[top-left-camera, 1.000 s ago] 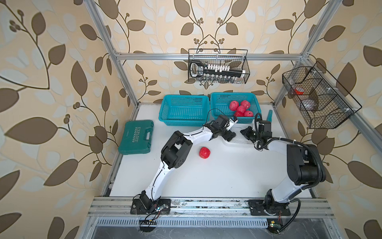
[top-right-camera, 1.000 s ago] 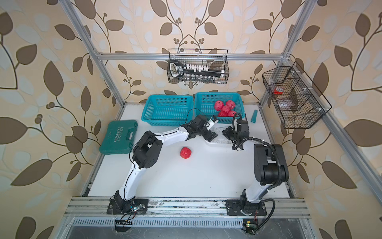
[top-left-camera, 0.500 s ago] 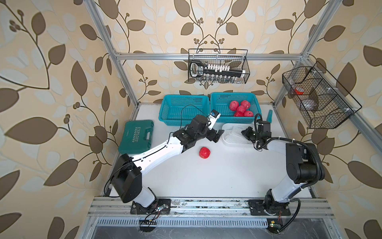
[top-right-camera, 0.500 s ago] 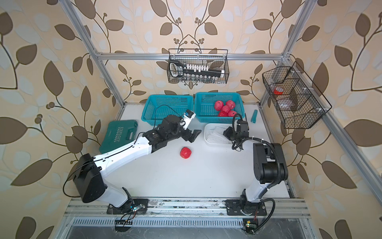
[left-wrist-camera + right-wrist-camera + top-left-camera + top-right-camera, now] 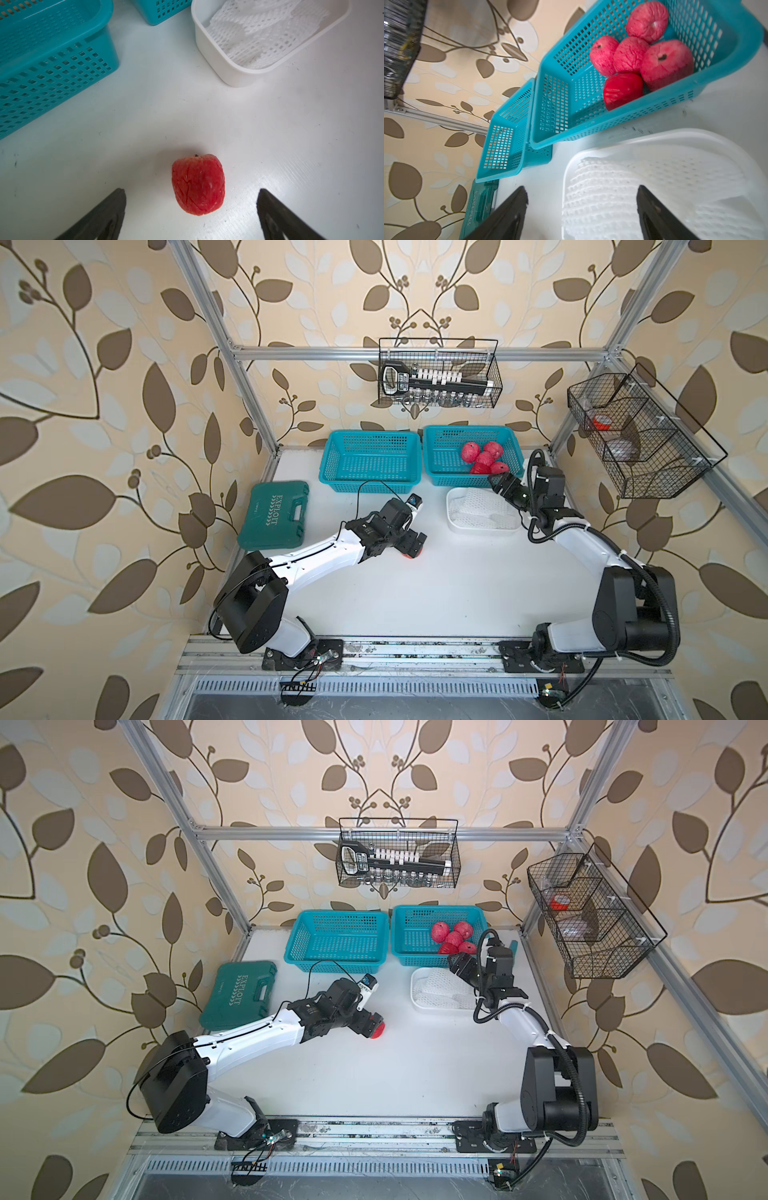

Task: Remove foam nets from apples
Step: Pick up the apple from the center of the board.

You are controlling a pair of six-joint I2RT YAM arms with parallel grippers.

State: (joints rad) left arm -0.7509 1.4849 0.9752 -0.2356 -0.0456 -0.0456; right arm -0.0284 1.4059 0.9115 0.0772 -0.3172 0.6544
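One green case (image 5: 274, 514) lettered EXPLOIT, left gripper (image 5: 191, 190) spread around apple (image 5: 198, 185), right gripper (image 5: 582, 187) spread above foam nets (image 5: 675, 176)

Both top views look steeply down from high above the near edge onto the whole table (image 5: 436, 593), while both wrist cameras sit low and close, facing far, sharing the white tray (image 5: 218, 68) and teal baskets (image 5: 52, 68).
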